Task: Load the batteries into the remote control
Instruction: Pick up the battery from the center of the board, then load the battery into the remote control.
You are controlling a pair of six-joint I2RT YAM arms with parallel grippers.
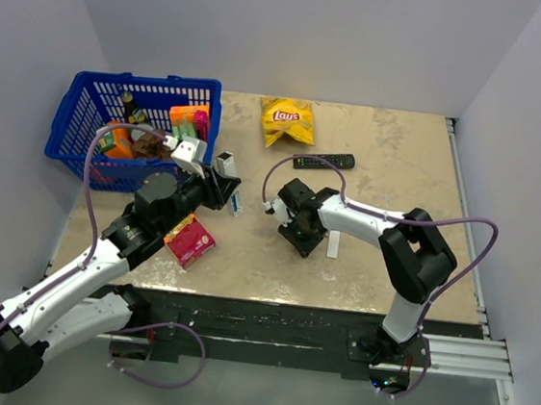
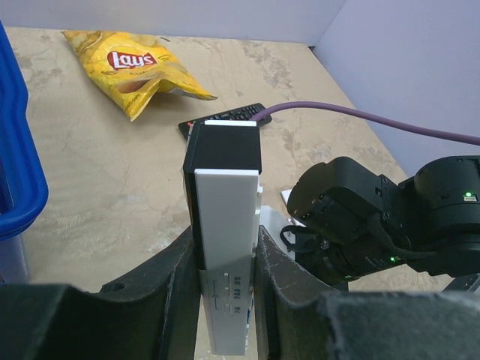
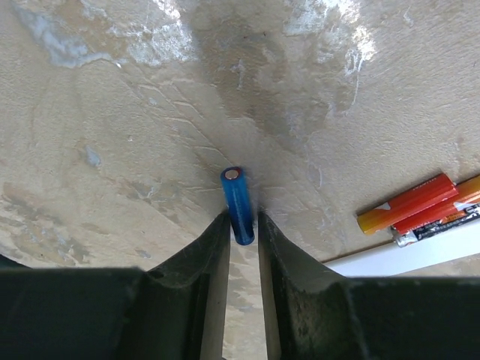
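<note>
My left gripper (image 2: 225, 251) is shut on the white remote control (image 2: 223, 202), which stands between the fingers with its dark end (image 2: 223, 146) pointing away; the top view shows it raised left of centre (image 1: 225, 171). My right gripper (image 3: 244, 225) is down at the table, open only narrowly. One end of a blue battery (image 3: 238, 199) that lies on the tabletop sits between its fingertips. Two red/orange batteries (image 3: 411, 202) lie to the right, against a flat white strip (image 3: 405, 256). In the top view the right gripper (image 1: 298, 236) is at mid-table.
A black remote (image 1: 324, 161) and a yellow Lay's bag (image 1: 287, 120) lie at the back. A blue basket (image 1: 85, 110) full of items stands at the back left. A pink box (image 1: 190, 240) lies near the left arm. The white strip (image 1: 334, 245) lies beside the right arm.
</note>
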